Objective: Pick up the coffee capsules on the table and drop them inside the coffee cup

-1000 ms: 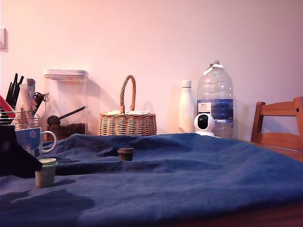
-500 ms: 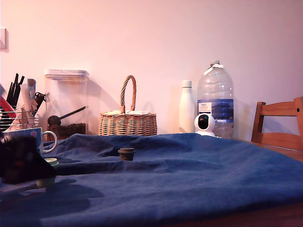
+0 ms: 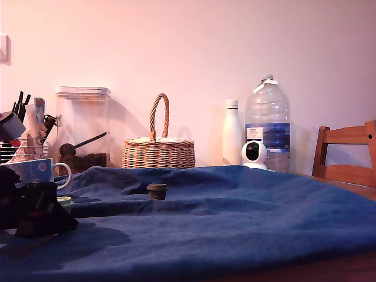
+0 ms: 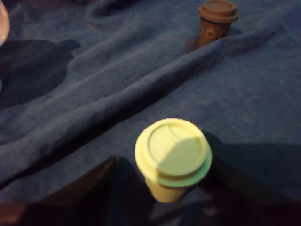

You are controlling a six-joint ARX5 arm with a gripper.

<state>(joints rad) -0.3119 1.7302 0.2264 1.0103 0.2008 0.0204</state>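
Observation:
The pale green coffee capsule (image 4: 173,155) stands upright on the blue cloth, between the dark, blurred fingers of my gripper (image 4: 171,190). The gripper looks open, and small gaps show beside the capsule. In the exterior view the gripper (image 3: 44,212) is a dark mass low at the left. It hides most of the green capsule (image 3: 64,201), so only the capsule's rim shows. The dark brown capsule (image 3: 156,191) (image 4: 216,21) stands upright farther off on the cloth. The blue and white coffee cup (image 3: 40,171) stands just behind the gripper with its handle toward the exterior view's right.
Along the back wall stand a clear canister (image 3: 82,126), a utensil rack (image 3: 20,126), a wicker basket (image 3: 157,150), a white bottle (image 3: 232,132), a large water bottle (image 3: 267,123) and a small white camera (image 3: 254,154). A wooden chair (image 3: 346,155) is at the right. The cloth (image 3: 235,211) is wrinkled.
My gripper has come down and shifted slightly right over the green capsule, which was in full view a second ago and is now mostly covered. The brown capsule and cup have not moved.

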